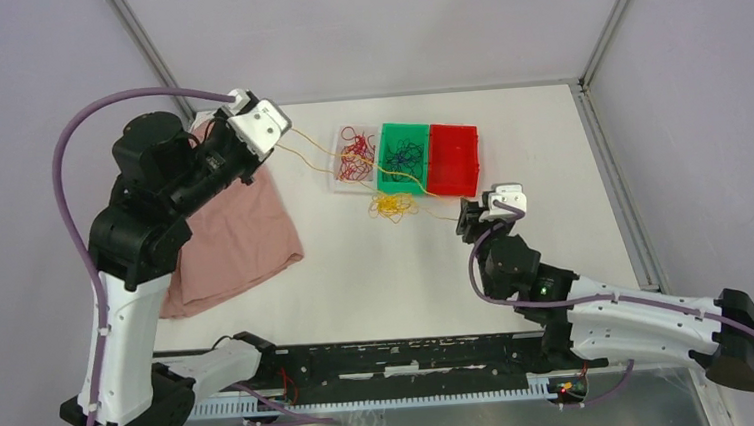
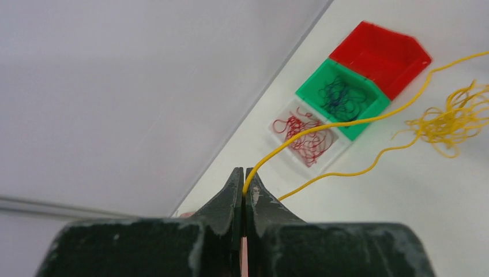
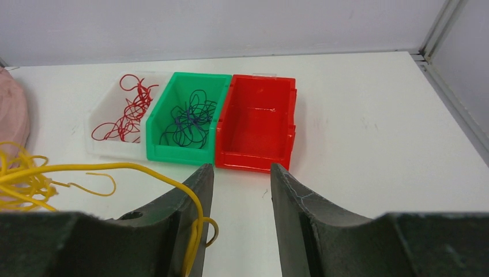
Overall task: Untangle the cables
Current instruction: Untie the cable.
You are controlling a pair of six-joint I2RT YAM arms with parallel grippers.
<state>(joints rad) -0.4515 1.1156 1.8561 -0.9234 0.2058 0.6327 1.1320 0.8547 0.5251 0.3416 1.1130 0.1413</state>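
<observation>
Left side first: the left arm is raised above the cloth [image 1: 239,233]. The left fingers [image 2: 230,199] are pressed fully together, pinching a yellow strand [image 2: 323,128] right at the tips. From there we see the strand run out in the air over the bins towards the right arm. A second yellow run drops to the yellow tangle [image 1: 393,207], which hangs in the air between the two grippers.

Middle: three bins stand touching in a row.
- The clear bin [image 3: 115,149] holds red cables [image 3: 130,109].
- The green bin [image 3: 179,154] holds dark cables [image 3: 190,118].
- The red bin [image 3: 254,160] looks empty.

Right side: the right fingers [image 3: 300,202] sit well above the tabletop, just right of the tangle, and stand about half open with a clear gap. The yellow strand lies along the inner edge of the left-hand finger and curls under it. We read it as hooked there, not clamped, so nothing is held.

Risks, as we judge them:
- Pulling harder from the left could cinch the tangle into a knot instead of freeing the strand.
- The strand crosses the green bin, so it could snag the dark cables, or tip or drag a bin.
- The right side is only hooked, so the strand could slip off and the tangle would then move along with the pull.
- The wire is thin, so it could also slip out of the left pinch.
</observation>
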